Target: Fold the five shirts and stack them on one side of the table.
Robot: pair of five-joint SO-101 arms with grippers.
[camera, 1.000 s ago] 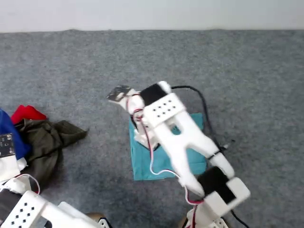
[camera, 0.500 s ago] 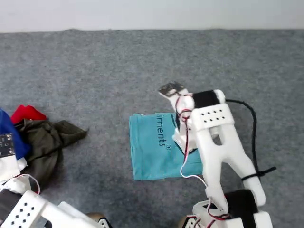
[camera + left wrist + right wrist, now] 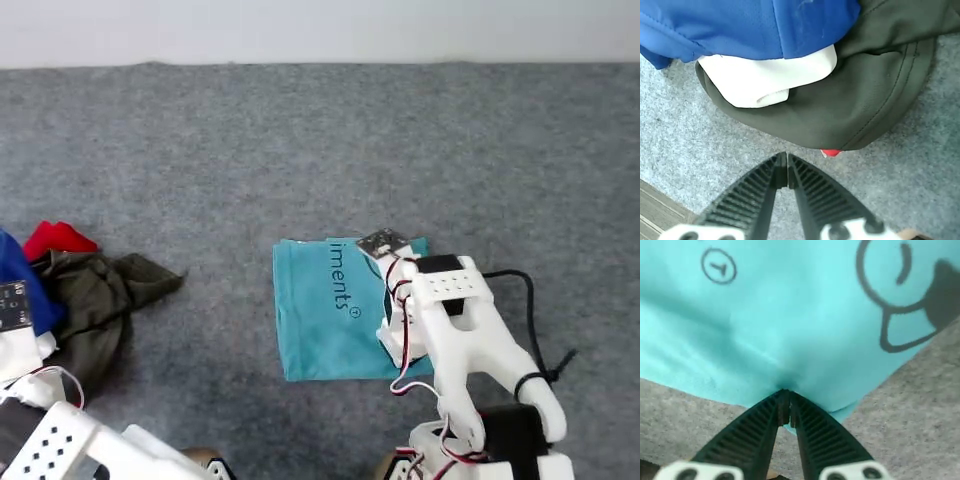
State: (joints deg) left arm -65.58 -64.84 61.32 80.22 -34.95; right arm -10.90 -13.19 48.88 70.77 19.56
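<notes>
A folded teal shirt [image 3: 325, 315] with dark print lies flat in the middle of the grey table. My right gripper [image 3: 390, 328] sits over its right part near the front edge. In the right wrist view the right gripper [image 3: 784, 401] is shut at the teal shirt's [image 3: 805, 325] edge, and the cloth puckers at its tips. A pile at the table's left holds an olive shirt [image 3: 100, 300], a red shirt [image 3: 57, 238] and a blue shirt [image 3: 22, 285]. My left gripper [image 3: 787, 169] is shut and empty, just short of the olive shirt [image 3: 875, 95], with the blue shirt [image 3: 755, 25] and a white shirt [image 3: 765, 80] beyond.
Grey carpet-like cloth [image 3: 300, 140] covers the table up to a pale wall at the back. A black cable [image 3: 525, 300] loops beside the right arm. The left arm's white body [image 3: 60, 440] fills the front left corner.
The right arm swung from the teal shirt's left side to its right, uncovering the shirt, then drew back toward the front edge. The pile and the left arm stayed put.
</notes>
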